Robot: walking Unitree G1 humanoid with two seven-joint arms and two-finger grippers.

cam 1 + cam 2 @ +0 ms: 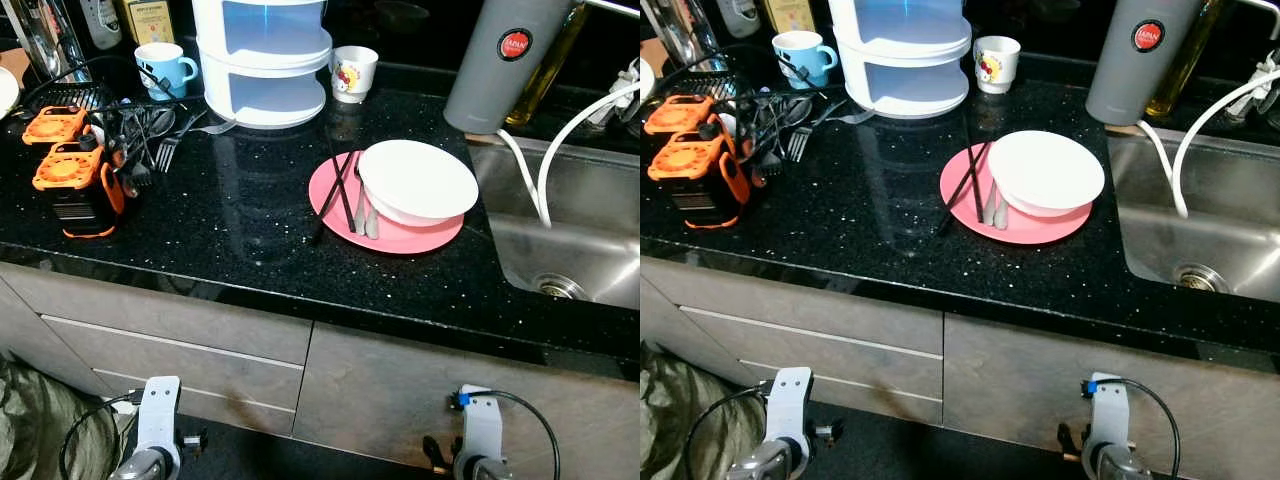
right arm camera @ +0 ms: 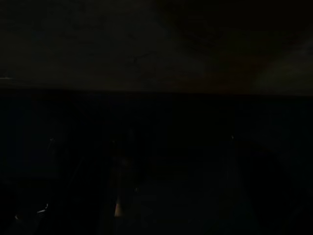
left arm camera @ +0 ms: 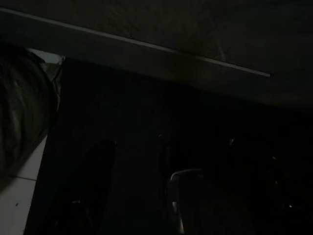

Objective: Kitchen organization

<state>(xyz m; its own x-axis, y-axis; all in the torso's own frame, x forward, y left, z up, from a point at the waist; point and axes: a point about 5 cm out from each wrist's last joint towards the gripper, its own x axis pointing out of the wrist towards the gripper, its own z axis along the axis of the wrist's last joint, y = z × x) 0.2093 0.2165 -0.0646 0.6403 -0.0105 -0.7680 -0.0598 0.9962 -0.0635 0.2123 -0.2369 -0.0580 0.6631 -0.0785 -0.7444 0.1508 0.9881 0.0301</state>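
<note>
On the black counter (image 1: pixel 240 220), beside the sink (image 1: pixel 560 240), a white bowl (image 1: pixel 418 180) is set on a pink plate (image 1: pixel 400 232) with chopsticks (image 1: pixel 340 185). Both arms are hung low by the drawers (image 1: pixel 180 340); finger state cannot be told.

- Left arm (image 1: pixel 155 425) hangs low and idle, its silver wrist at the bottom of the head view.
- Right arm (image 1: pixel 480 430) hangs likewise, a black cable looping off its wrist.
</note>
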